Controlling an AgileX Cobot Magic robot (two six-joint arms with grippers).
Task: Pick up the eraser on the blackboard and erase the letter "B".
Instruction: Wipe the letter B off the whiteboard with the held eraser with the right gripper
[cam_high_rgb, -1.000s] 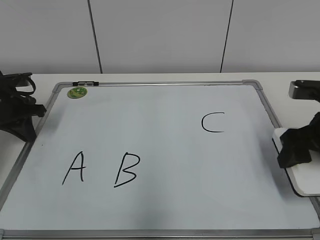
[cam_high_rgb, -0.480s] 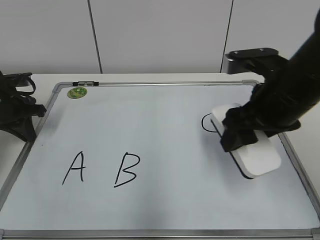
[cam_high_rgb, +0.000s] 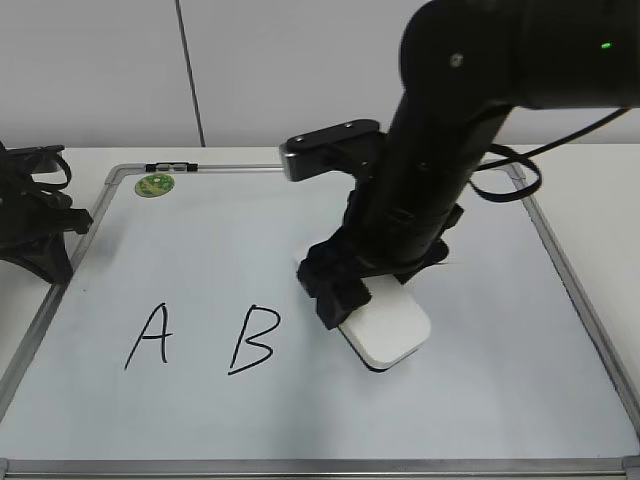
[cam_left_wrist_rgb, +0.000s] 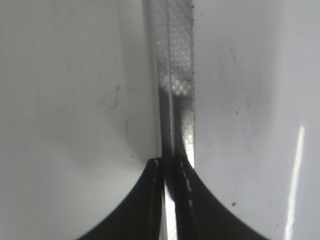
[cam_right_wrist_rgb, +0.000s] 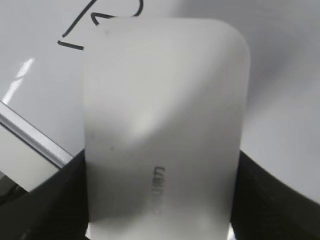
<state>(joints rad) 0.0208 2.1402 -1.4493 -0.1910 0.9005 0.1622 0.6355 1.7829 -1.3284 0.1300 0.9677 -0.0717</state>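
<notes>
1. While the desk (cam_high_rgb: 590, 165) carries everything, the blackboard (cam_high_rgb: 200, 250) lies flat on it and fills most of the exterior view, its silver frame running along all four sides.
2. Reaching in from the upper right, the right arm (cam_high_rgb: 450, 130) now stretches over the middle of the board and hides the letter "C" that was in plain sight a second ago; half a second ago the arm was nearer the right edge.
3. At the left edge the left gripper (cam_high_rgb: 40, 225) rests beside the frame, unmoved from the earlier frames; in its wrist view the jaws stand nearly closed with a thin slit between them, and nothing is in them.
4. The right gripper (cam_high_rgb: 345, 290) has its jaws clamped on the eraser (cam_high_rgb: 385, 330), which a second ago lay at the board's right edge and now sits low over the board just right of the letter "B" (cam_high_rgb: 252, 340), not touching it.
5. In the right wrist view the eraser (cam_right_wrist_rgb: 165, 125) fills the frame, with part of the "B" showing past its far end.
6. The letter "A" (cam_high_rgb: 148, 337) stands left of the "B", both unsmudged.
7. A small green sticker (cam_high_rgb: 154, 184) sits in the top left corner.
</notes>
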